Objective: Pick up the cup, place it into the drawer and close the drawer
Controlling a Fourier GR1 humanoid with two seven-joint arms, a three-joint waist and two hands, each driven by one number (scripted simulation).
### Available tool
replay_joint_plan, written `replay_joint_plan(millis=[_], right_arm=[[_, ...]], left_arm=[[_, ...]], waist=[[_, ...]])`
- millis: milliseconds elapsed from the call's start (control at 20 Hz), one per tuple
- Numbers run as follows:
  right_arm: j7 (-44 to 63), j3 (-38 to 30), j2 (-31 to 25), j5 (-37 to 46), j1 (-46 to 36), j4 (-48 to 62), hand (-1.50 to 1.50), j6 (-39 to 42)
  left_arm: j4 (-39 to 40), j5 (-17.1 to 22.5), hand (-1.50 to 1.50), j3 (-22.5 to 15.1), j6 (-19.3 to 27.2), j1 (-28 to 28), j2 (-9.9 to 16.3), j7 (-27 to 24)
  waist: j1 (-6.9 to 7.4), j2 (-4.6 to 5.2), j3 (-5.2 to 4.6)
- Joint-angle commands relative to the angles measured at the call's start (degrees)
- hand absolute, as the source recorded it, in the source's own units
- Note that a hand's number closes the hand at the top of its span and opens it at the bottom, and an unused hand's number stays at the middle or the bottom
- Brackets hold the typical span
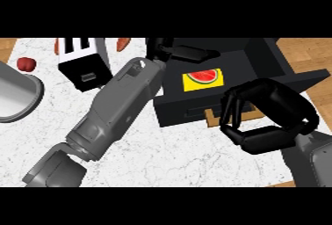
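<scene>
Flanking black drawer (194,94): toaster (83,61), grey pot (16,94).

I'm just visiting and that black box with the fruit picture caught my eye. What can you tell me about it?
The black box is a boxy drawer cabinet sitting on the white marbled counter. Its open drawer holds a yellow item with a watermelon slice. The drawer at its front looks open, a wooden handle showing. The right hand, fingers curled, is in front of it; the left hand reaches over its far corner.
</scene>
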Motion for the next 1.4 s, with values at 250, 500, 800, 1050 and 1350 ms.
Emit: replay_joint_plan(millis=[250,500,800,1050,1350], right_arm=[[3.7,5.9,-8.7,15.2,2.3,-2.7,-1.50,4.2],[-5.8,9.6,-8.0,32.4,9.6,3.8,-1.50,-3.0],[-11.0,16.4,-2.8,43.1,4.4,22.7,-1.50,-9.6],[-17.5,15.0,-2.0,47.1,-3.6,42.3,1.50,-12.6],[-27.7,9.4,-0.5,47.6,-12.9,58.9,1.50,-19.2]], left_arm=[[2.3,4.7,-1.50,0.5,3.7,0.5,0.0,-4.9],[-0.6,6.2,-1.50,0.8,1.9,2.9,0.0,-5.8],[-2.4,6.0,-1.50,2.5,-3.0,6.9,2.4,-7.6],[-7.5,5.7,-1.50,1.9,-3.0,10.7,3.4,-7.3],[-13.1,6.6,-1.50,2.3,-5.1,15.5,6.2,-5.7]], waist=[[3.73,-0.96,0.05],[8.07,-1.73,0.12],[11.34,-1.73,0.08],[14.23,-1.73,0.16],[15.71,-1.40,0.25]])
